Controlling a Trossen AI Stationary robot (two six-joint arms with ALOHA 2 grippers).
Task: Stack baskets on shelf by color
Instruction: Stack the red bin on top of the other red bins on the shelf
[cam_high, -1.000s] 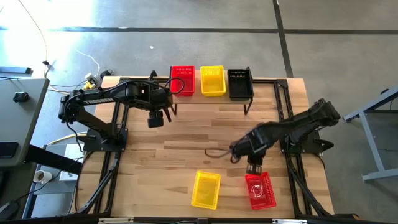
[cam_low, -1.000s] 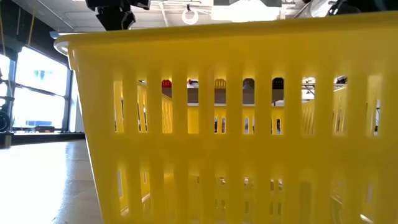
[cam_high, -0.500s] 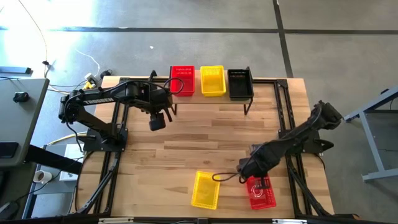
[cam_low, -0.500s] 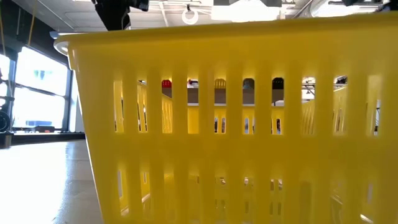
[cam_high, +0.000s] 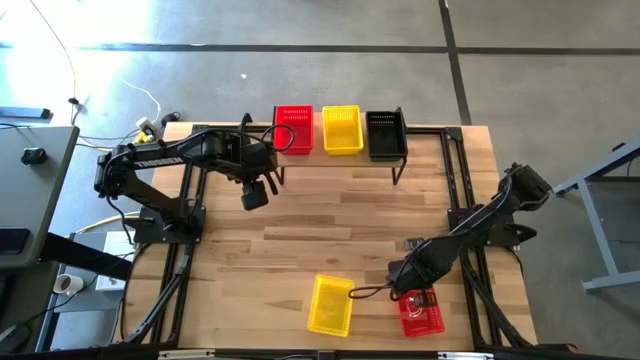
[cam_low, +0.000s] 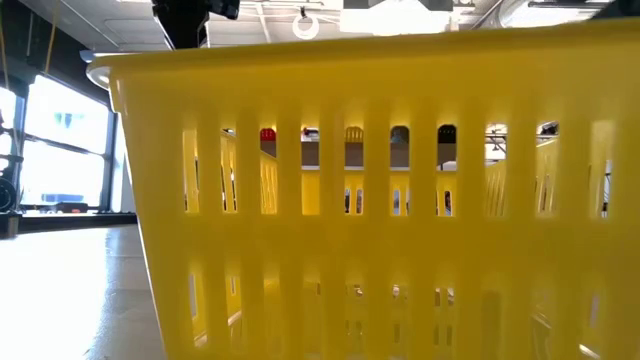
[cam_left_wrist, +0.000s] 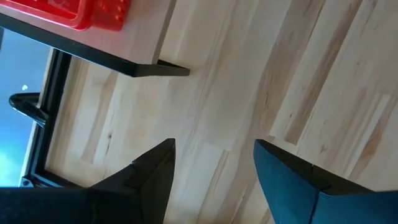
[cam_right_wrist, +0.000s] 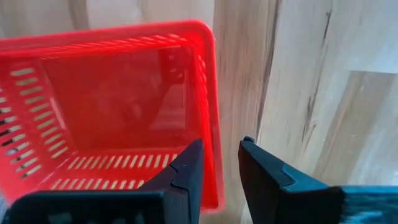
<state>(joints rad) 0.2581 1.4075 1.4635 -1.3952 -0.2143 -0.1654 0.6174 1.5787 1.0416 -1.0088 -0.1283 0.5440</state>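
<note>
One red basket (cam_right_wrist: 118, 112) beneath right hand (cam_right_wrist: 221, 165).

Glossy red perforated plastic basket (cam_right_wrist: 112, 106) at frame left; smooth pale wooden plank tabletop (cam_right_wrist: 323, 74) at right; matt dark fingers (cam_right_wrist: 186, 174) below.

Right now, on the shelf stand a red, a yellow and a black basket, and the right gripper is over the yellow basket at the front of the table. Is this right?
Not quite. The right gripper is at the red basket, not the yellow basket beside it; its wrist view shows the fingers astride the red rim. The shelf part is right, as the high view shows.
</note>
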